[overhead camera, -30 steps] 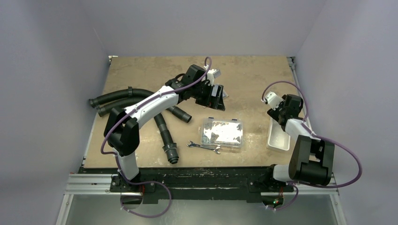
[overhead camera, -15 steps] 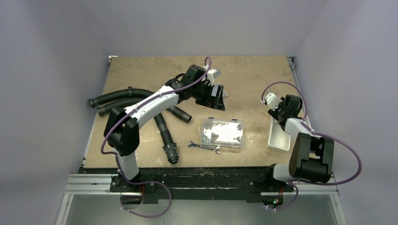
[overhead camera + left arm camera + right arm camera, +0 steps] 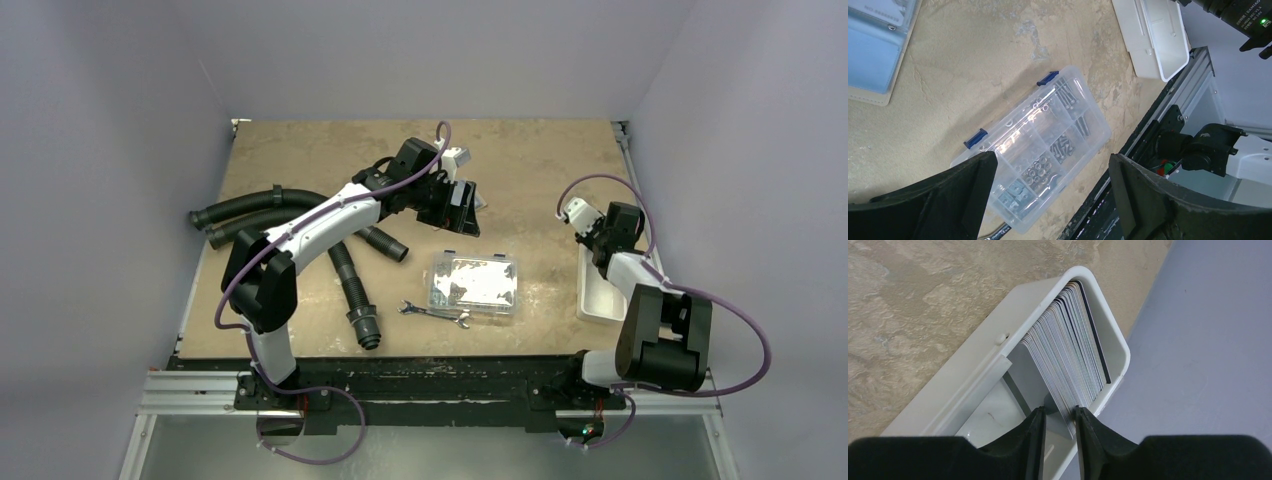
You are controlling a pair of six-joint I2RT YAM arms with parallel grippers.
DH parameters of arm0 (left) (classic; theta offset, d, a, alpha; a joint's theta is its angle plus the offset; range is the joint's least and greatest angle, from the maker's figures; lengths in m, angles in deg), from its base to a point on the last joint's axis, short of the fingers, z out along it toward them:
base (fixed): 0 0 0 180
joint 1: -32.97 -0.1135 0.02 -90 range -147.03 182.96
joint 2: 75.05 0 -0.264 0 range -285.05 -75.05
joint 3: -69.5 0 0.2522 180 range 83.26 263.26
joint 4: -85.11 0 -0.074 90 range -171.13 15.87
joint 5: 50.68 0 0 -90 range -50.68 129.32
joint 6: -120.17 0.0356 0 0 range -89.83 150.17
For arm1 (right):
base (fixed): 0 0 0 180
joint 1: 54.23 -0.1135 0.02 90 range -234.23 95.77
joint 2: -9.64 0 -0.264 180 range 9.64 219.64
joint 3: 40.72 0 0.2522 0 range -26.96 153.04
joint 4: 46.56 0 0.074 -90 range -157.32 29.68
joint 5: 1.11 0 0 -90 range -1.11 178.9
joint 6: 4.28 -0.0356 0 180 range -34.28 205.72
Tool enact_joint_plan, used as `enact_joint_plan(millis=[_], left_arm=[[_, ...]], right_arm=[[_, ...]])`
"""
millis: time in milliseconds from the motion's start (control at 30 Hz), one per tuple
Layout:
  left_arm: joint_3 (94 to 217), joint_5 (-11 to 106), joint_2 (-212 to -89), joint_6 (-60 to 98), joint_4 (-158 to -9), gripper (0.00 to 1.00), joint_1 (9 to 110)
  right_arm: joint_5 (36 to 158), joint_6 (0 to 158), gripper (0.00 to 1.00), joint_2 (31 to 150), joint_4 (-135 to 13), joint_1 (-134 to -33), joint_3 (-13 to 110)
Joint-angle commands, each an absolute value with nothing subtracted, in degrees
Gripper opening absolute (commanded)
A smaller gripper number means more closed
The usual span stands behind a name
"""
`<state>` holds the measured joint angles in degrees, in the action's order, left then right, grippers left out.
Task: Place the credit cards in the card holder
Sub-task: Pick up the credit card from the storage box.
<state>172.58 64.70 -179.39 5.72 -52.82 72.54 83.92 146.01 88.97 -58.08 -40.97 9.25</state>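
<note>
My claw (image 3: 1059,415) hangs over the white tray (image 3: 973,365), which lies slantwise on the mottled tan table (image 3: 923,300). The cards (image 3: 1068,345) stand on edge in a tight row, packed against the tray's rounded far end. The last one, nearest the end wall, shows a dark edge. My two black fingers (image 3: 1035,440) stand close together with only a narrow gap between them, and the near end of the row sits in that gap. I cannot tell whether they pinch it. Right of the tray is a plain grey-blue surface (image 3: 1208,340).
</note>
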Motion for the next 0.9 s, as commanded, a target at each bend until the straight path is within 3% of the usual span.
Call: enact_joint_plan(millis=[0,633,733,867], left_arm=[[172.7,66.2,-178.0,6.2,-54.4,0.89,72.9],[172.7,66.5,-177.7,6.1,-54.5,0.89,73.2],[172.7,66.5,-177.6,6.2,-54.5,0.89,73.4],[172.7,66.5,-177.5,6.1,-54.5,0.89,73.5]], right_arm=[[83.5,146.4,0.32,87.3,-55.4,-40.6,10.3],[83.7,147.3,0.08,83.6,-57.3,-40.6,10.1],[83.9,147.5,0.01,83.2,-57.8,-40.6,10.3],[84.6,147.9,0.0,82.9,-60.0,-40.6,10.6]])
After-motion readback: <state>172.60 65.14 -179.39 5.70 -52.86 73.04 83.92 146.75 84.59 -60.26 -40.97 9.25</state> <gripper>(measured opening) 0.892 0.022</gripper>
